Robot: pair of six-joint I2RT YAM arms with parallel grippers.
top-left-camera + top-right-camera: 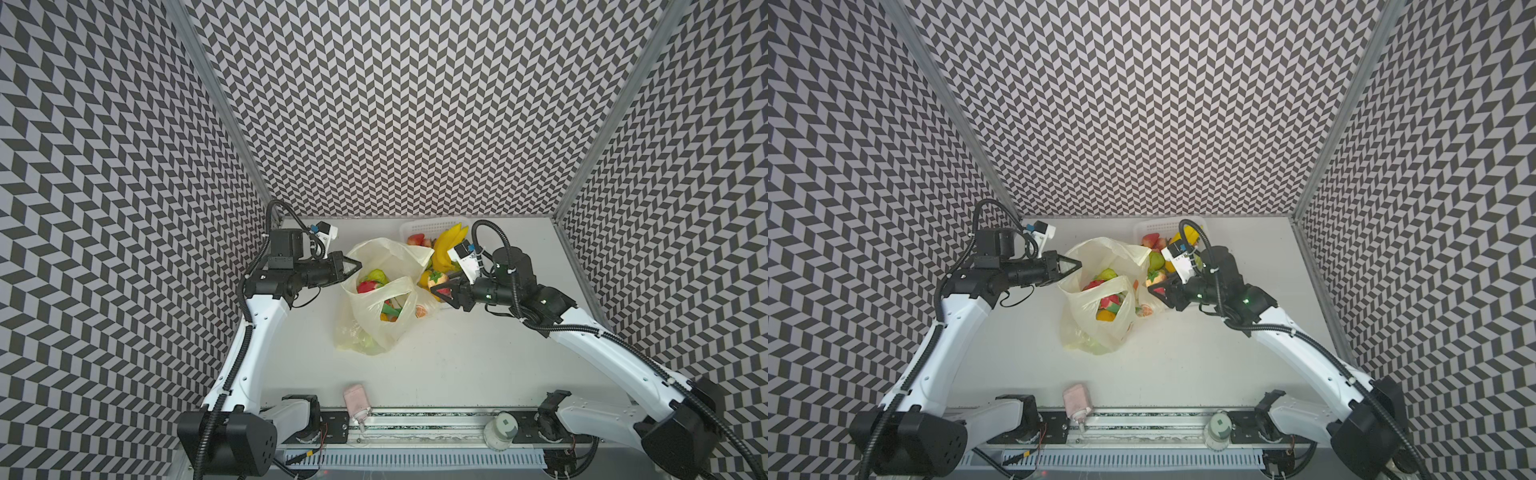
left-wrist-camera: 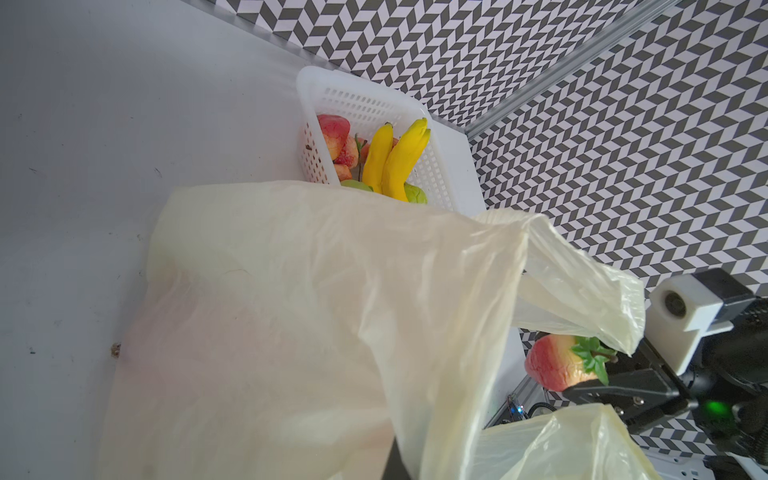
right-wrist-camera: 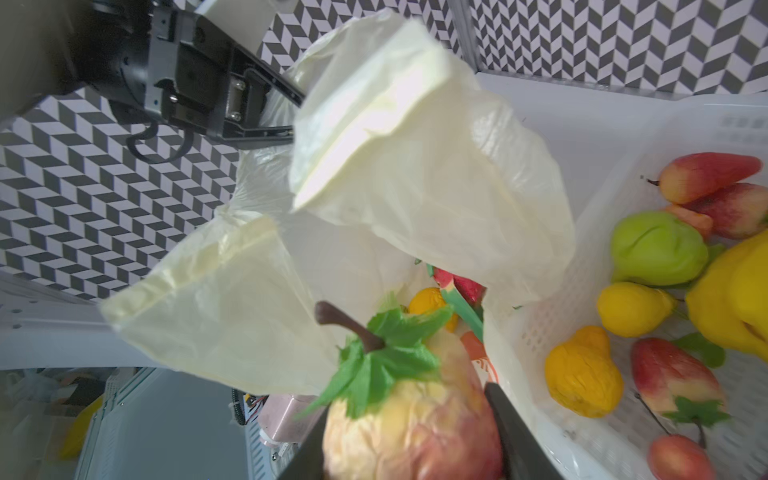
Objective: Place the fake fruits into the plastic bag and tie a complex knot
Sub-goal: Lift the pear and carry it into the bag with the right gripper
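I cannot see all of the thin pale-yellow plastic bag (image 1: pixel 382 299). It slumps in the middle of the white tabletop (image 1: pixel 478 353), and its cloudy bottom shows only blurry green and pale shapes. Through its open mouth I can make out red, green and orange fake fruits (image 1: pixel 368 286) lying inside. Its handle loops stand open and are not tied. The left hand (image 1: pixel 355 266) is pinched shut on the bag's edge. From the right wrist view its tips go behind a fold of plastic, so the pinch itself is hidden. The right hand (image 1: pixel 435 291) is closed on a red-and-yellow fake fruit with green leaves and a brown stalk (image 3: pixel 411 424). It holds the fruit up in the air, just beside the bag's mouth, between the bag and the white plastic basket with little holes (image 2: pixel 361 99). The basket sits at the back of the tabletop. The bag and the right arm cover its near part, but yellow fake bananas (image 2: pixel 399 158) poke out of it. At the near edge lie a small pink thing (image 1: pixel 355 397) and a round white thing (image 1: pixel 500 428), and I cannot tell what they are. Walls with a black-and-white zigzag pattern (image 1: pixel 395 104) stand on three sides.
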